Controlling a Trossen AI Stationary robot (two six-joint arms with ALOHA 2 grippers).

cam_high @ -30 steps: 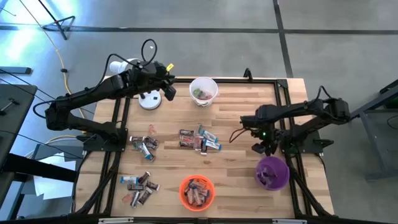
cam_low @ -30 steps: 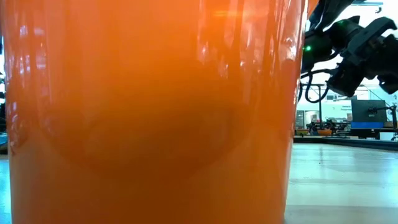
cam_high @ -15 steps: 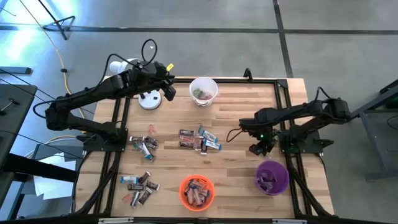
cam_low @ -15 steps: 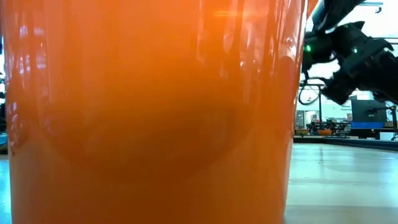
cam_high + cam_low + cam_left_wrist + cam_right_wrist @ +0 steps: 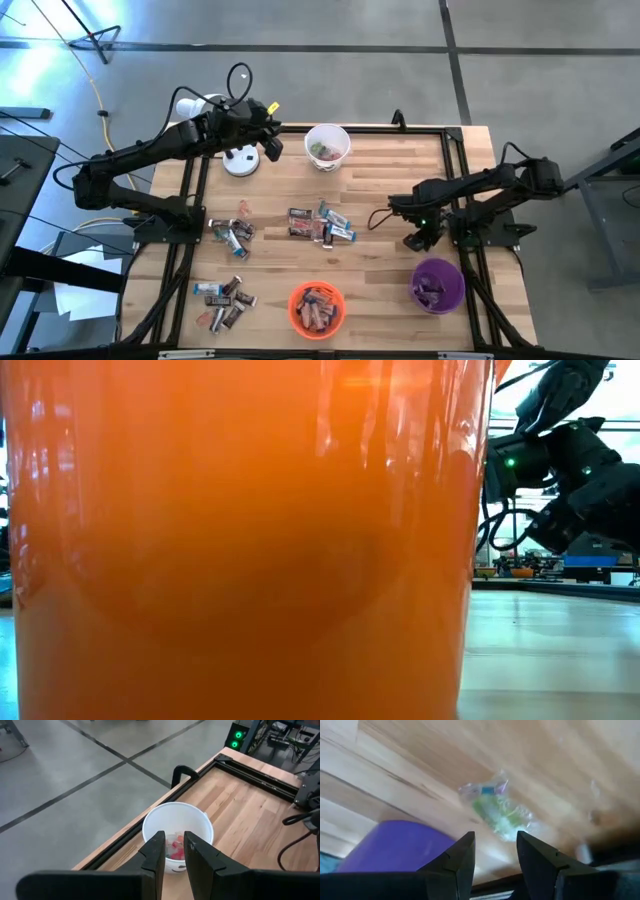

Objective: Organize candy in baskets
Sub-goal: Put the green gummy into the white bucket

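Note:
Candy lies in loose heaps on the wooden table: one in the middle [image 5: 320,225], one at the left [image 5: 232,232], one at the near left [image 5: 225,300]. The orange basket [image 5: 317,308], the purple basket [image 5: 437,284] and the white basket [image 5: 327,146] each hold some candy. My right gripper [image 5: 415,241] hangs open and tipped down just beyond the purple basket [image 5: 395,847], above a green clear-wrapped candy [image 5: 496,814] lying on the wood. My left gripper [image 5: 272,148] is held high beside the white basket [image 5: 177,832], its fingers a little apart with nothing between them [image 5: 174,837].
A white desk lamp [image 5: 238,160] stands on its round base at the far left, under my left arm. A black frame rail [image 5: 455,150] runs around the tabletop. The orange basket [image 5: 240,540] fills nearly the whole low view. Bare wood lies between the middle heap and my right gripper.
My right gripper has sunk toward the table and tipped further downward, staying just beyond the purple basket with its fingers equally apart.

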